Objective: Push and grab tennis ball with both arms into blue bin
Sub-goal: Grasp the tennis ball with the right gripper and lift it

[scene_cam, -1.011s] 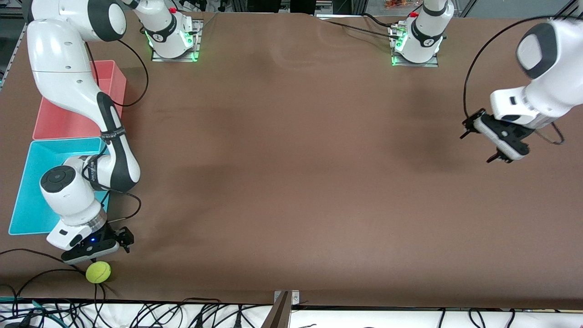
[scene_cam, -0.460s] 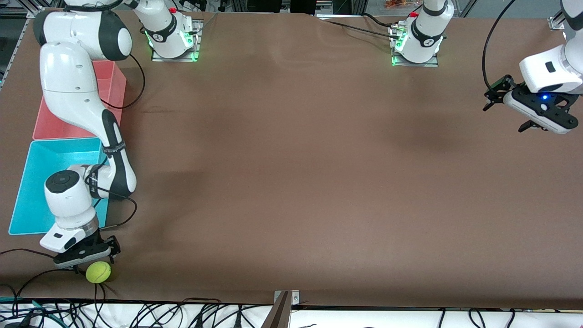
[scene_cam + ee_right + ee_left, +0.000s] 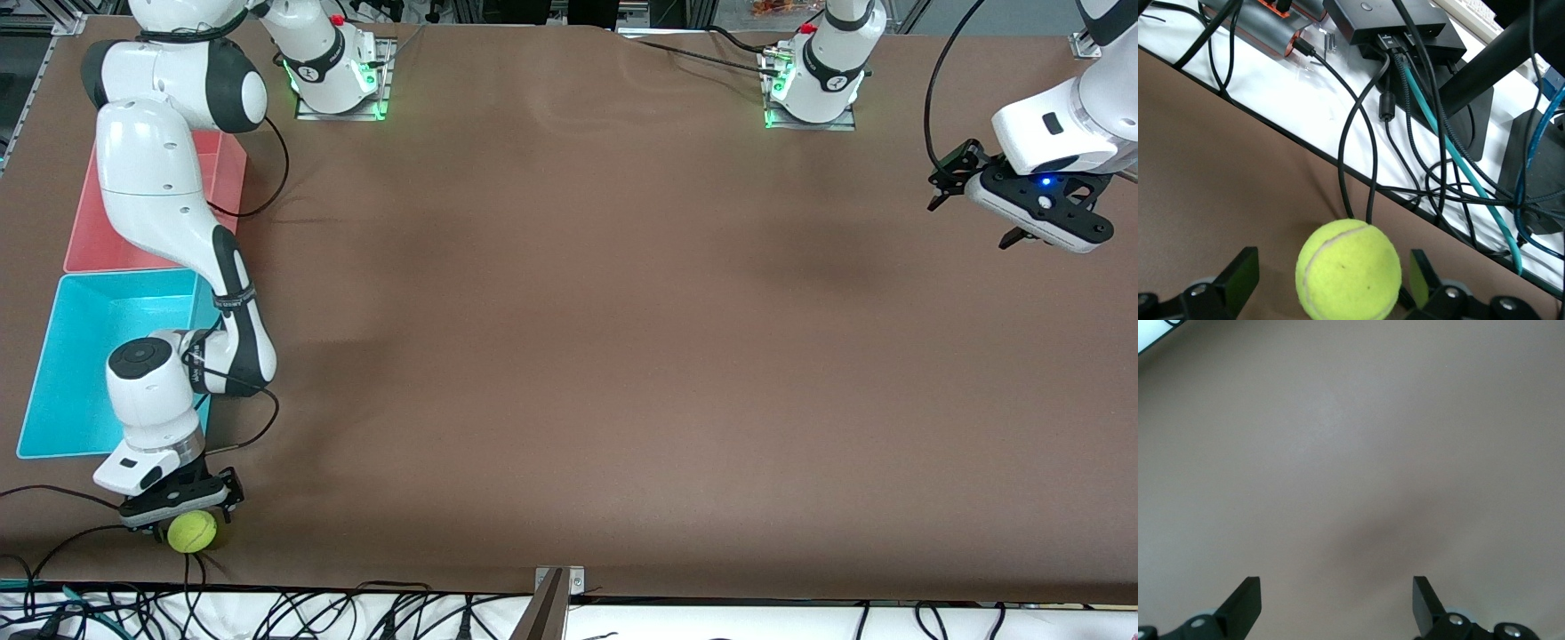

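We see the tennis ball (image 3: 192,531) near the table's front edge, nearer the camera than the blue bin (image 3: 53,373), between the right gripper's (image 3: 182,516) spread, unclosed fingers; the left gripper (image 3: 978,209) hangs open, empty.

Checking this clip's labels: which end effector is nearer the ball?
Right. The right end effector is open around the ball; the left end effector, also open, hangs over bare table at the left arm's end.

One tennis ball (image 3: 192,531), two bins (blue (image 3: 80,311), pink (image 3: 89,240)), two arms (image 3: 160,187)
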`<state>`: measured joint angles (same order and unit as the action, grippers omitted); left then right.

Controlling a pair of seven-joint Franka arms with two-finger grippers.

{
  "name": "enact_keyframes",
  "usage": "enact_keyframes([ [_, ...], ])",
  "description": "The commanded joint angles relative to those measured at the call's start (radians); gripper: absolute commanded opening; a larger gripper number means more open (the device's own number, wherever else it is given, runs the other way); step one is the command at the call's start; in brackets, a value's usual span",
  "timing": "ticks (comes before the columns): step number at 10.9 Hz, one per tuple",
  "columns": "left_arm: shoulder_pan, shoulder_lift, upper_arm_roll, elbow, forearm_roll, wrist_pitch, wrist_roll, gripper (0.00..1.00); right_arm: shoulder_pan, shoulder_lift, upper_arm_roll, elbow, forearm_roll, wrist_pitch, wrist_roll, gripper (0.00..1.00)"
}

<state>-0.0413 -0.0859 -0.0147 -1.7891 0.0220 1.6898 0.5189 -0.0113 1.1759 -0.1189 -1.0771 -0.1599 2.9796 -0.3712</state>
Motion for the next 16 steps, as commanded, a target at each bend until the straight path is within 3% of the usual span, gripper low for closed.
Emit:
enact_keyframes([
  [1, -0.008, -0.002, 0.001, 0.013, 0.035, -0.024, -0.019, 1.00, -0.006, 0.063, -0.001, 0.080, -0.010, 0.025, 0.000, 1.00],
  [2, -0.008, -0.003, 0.001, 0.029, 0.047, -0.038, -0.019, 1.00, -0.006, 0.067, -0.001, 0.083, -0.010, 0.027, 0.000, 0.98],
  [4, -0.008, -0.003, -0.004, 0.043, 0.049, -0.048, -0.020, 1.00, -0.006, 0.059, -0.001, 0.082, -0.010, 0.027, -0.011, 0.59],
  [6, -0.008, -0.008, -0.010, 0.047, 0.050, -0.071, -0.020, 1.00, -0.004, 0.057, -0.002, 0.083, -0.010, 0.024, -0.015, 0.38],
  [9, -0.008, -0.009, -0.008, 0.089, 0.093, -0.119, -0.020, 1.00, 0.000, 0.041, -0.004, 0.082, -0.010, 0.001, -0.015, 0.35],
  [12, -0.008, -0.020, -0.010, 0.131, 0.134, -0.165, -0.020, 1.00, 0.013, -0.036, -0.001, 0.082, -0.010, -0.250, -0.012, 0.36],
  [16, 0.008, -0.044, -0.016, 0.146, 0.134, -0.202, -0.124, 1.00, 0.034, -0.111, 0.002, 0.082, -0.009, -0.405, -0.009, 0.36],
])
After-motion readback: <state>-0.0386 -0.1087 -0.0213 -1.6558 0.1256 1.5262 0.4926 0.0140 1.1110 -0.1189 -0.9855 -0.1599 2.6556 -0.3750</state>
